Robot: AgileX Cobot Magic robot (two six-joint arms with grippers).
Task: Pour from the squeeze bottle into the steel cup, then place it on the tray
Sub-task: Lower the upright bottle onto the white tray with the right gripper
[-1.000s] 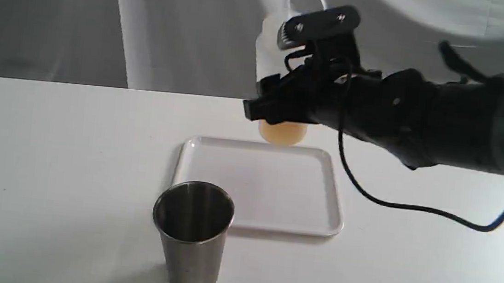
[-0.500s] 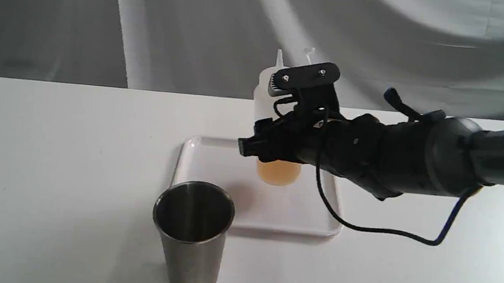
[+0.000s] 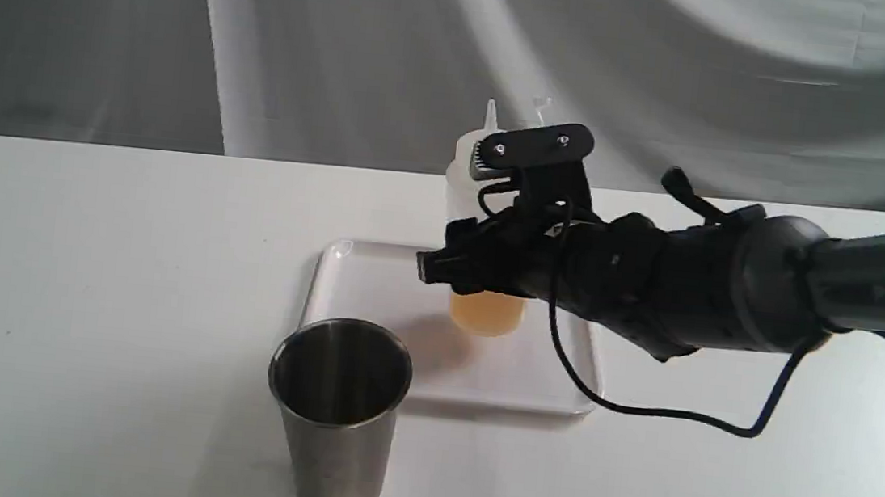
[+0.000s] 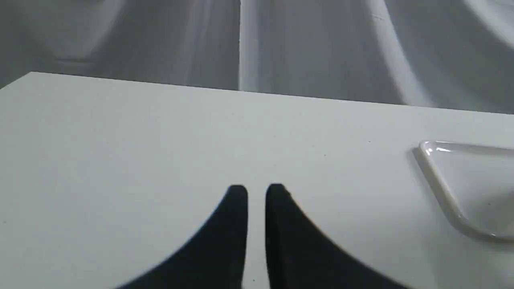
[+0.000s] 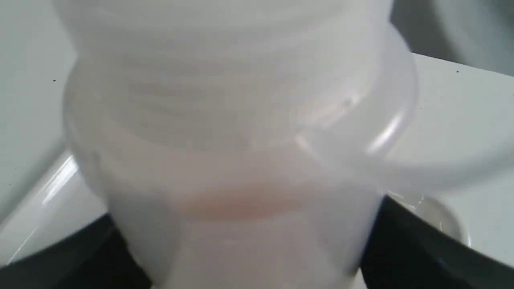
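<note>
The squeeze bottle (image 3: 485, 315) is upright over the far middle of the white tray (image 3: 374, 282), amber liquid in its bottom. Its base is at or just above the tray floor; I cannot tell if they touch. My right gripper (image 3: 473, 266) is shut on the squeeze bottle around its middle, the arm reaching in from the right. In the right wrist view the bottle (image 5: 241, 140) fills the frame between dark fingers (image 5: 421, 249). The steel cup (image 3: 337, 417) stands upright in front of the tray's near left corner. My left gripper (image 4: 257, 192) hovers shut over bare table, left of the tray (image 4: 441, 180).
A black cable (image 3: 638, 409) hangs from the right arm and droops over the tray's right rim onto the white table (image 3: 81, 287). Grey draped cloth (image 3: 267, 45) closes off the back.
The right arm has come down with the bottle, from high above the tray to the tray's surface. The cup and tray have not moved.
</note>
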